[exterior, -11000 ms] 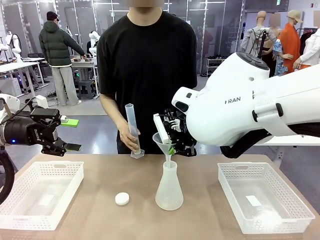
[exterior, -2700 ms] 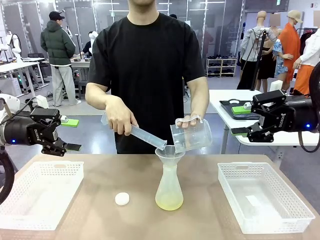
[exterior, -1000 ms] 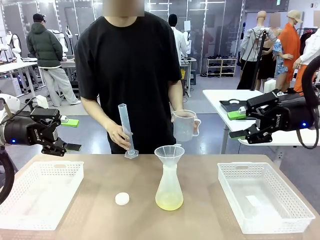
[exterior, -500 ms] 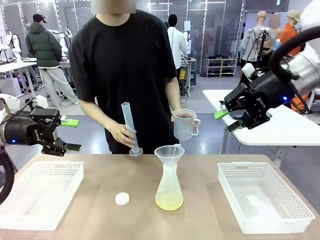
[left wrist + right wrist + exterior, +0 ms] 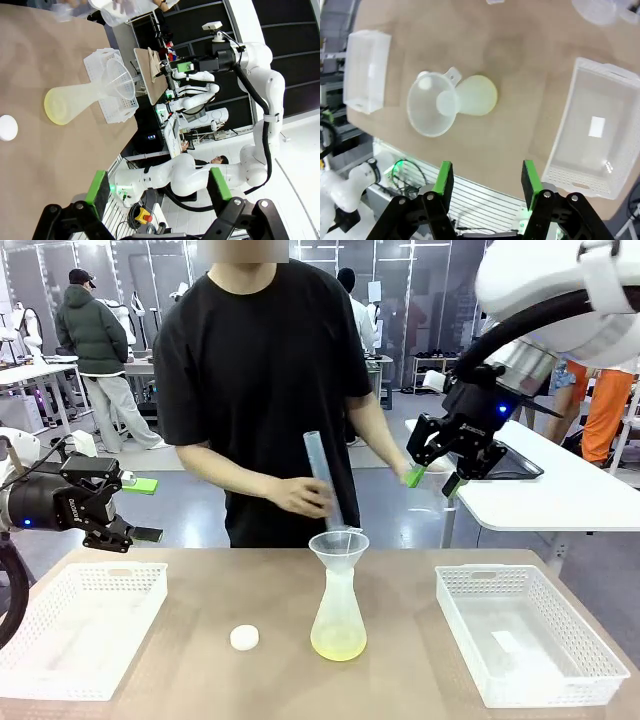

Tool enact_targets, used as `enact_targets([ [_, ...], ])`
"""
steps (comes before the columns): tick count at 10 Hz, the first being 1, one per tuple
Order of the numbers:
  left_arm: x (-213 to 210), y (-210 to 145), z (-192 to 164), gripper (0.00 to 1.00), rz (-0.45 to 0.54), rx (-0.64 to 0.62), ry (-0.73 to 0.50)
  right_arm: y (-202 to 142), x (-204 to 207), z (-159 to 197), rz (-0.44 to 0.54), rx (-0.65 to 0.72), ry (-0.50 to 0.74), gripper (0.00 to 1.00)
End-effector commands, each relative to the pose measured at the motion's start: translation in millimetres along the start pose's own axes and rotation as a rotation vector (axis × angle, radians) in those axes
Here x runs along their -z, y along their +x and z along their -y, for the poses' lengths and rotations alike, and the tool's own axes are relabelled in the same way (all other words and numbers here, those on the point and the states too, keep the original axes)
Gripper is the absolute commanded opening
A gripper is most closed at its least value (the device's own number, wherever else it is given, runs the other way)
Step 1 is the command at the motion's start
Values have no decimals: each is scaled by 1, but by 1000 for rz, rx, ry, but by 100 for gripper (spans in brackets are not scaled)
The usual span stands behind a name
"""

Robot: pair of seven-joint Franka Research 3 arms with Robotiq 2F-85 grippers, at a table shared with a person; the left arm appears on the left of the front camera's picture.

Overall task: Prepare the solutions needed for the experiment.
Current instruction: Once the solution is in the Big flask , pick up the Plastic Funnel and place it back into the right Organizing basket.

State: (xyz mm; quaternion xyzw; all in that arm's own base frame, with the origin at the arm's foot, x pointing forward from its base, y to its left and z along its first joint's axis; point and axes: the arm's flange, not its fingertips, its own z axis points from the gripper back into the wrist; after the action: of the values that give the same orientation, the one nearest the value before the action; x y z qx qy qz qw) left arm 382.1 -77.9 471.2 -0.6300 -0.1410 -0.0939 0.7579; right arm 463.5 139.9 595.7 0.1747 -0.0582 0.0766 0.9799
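The solutions [image 5: 338, 644] are a little pale yellow liquid in the bottom of a frosted conical flask [image 5: 338, 612] at mid-table, with a clear funnel [image 5: 338, 543] in its neck. A person's hand [image 5: 297, 496] holds a measuring cylinder [image 5: 322, 478] just above the funnel. My right gripper [image 5: 430, 481] hangs open and empty high up, right of the person. From above it sees the funnel [image 5: 432, 110] and the flask [image 5: 478, 95]. My left gripper [image 5: 148, 509] is open over the left basket. Its own view shows its empty jaws [image 5: 159, 186] and the flask [image 5: 75, 100].
White mesh baskets stand at the left [image 5: 82, 628] and right [image 5: 528, 632] of the table. A white round cap [image 5: 244, 638] lies left of the flask. A clear beaker [image 5: 600, 10] is in the person's other hand. The person stands close behind the flask.
The person swung the cylinder from their side over to the funnel, and the beaker is still in their other hand. My right arm moved left toward the middle. My left arm stayed still.
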Motion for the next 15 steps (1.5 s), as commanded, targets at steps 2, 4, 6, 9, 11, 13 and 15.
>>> enact_targets([
  [2,1,1,2,100,11,-9,-25,0,0,0,0,0,0,69],
  [4,1,1,2,100,11,-9,-25,0,0,0,0,0,0,69],
  [6,1,1,2,100,11,-9,-25,4,-2,-4,2,20,-26,69],
  [9,1,1,2,100,11,-9,-25,11,30,-27,-19,57,-106,69],
  [11,1,1,2,100,11,-9,-25,18,48,-31,-55,83,-122,69],
  [13,1,1,2,100,11,-9,-25,27,70,-38,-79,98,-127,69],
  [15,1,1,2,100,11,-9,-25,37,87,-43,-60,104,-106,69],
])
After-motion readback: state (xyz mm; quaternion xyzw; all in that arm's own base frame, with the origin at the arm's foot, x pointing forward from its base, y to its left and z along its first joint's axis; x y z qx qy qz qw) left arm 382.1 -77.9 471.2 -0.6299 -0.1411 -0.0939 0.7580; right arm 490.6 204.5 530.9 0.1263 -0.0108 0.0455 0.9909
